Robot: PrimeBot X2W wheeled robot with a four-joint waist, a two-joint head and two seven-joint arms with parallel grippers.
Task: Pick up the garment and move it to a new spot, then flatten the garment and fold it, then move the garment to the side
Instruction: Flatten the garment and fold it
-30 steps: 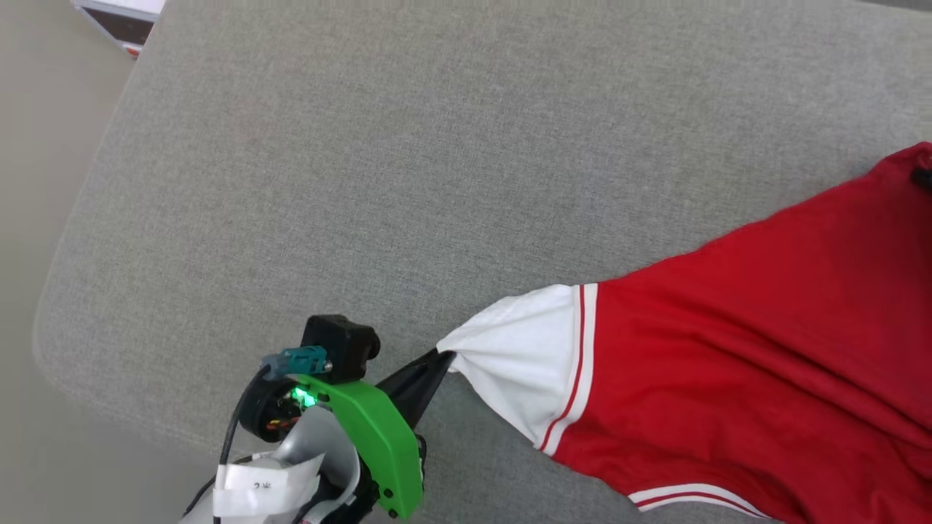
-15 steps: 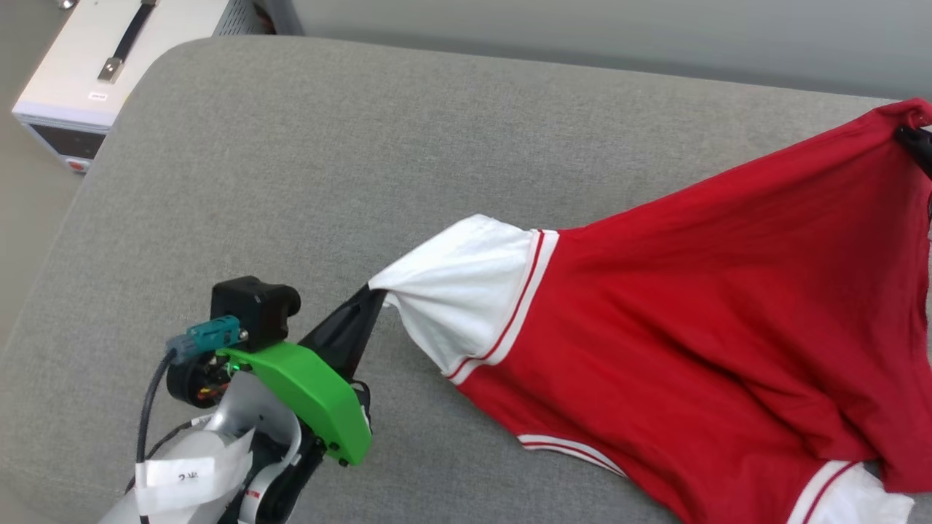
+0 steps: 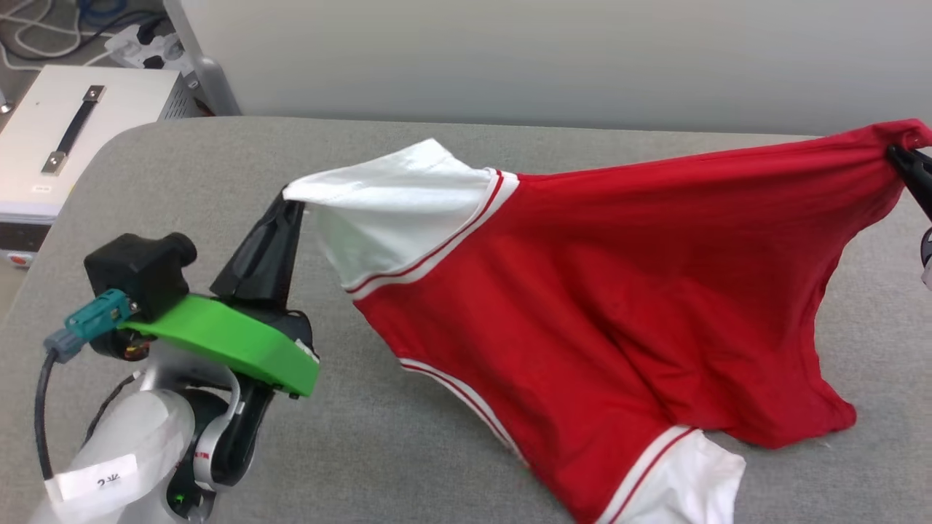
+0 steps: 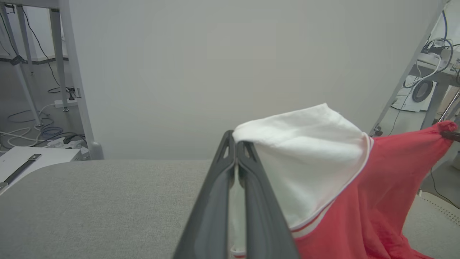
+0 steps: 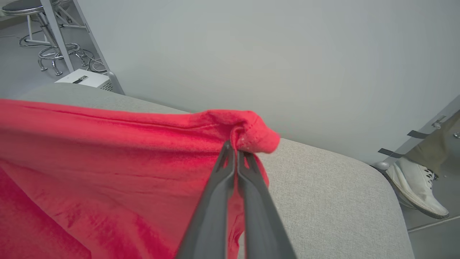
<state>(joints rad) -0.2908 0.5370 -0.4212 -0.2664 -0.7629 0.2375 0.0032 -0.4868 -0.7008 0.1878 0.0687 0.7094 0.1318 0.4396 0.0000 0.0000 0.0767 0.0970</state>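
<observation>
The garment (image 3: pixel 619 291) is a red shirt with white, stripe-trimmed sleeves, stretched in the air between both grippers above the grey cushion (image 3: pixel 408 451). My left gripper (image 3: pixel 291 200) is shut on the edge of one white sleeve (image 3: pixel 386 211); the left wrist view shows that sleeve (image 4: pixel 305 158) pinched at the left gripper (image 4: pixel 235 140). At the far right my right gripper (image 3: pixel 899 153) is shut on a red corner; the right wrist view shows the bunched red cloth (image 5: pixel 248 133) at the right gripper (image 5: pixel 233 147). The garment's lower part sags onto the cushion, with the other white sleeve (image 3: pixel 684 480) at the bottom.
A white box with a handle (image 3: pixel 65 138) stands on the floor left of the cushion, with cables behind it. A pale wall runs behind the cushion. A person's white shoe (image 5: pixel 417 187) is on the floor past the cushion's right end.
Both grippers have lifted the garment off the cushion, and it now hangs stretched between them. The head camera has tilted up, bringing the wall and white box into view.
</observation>
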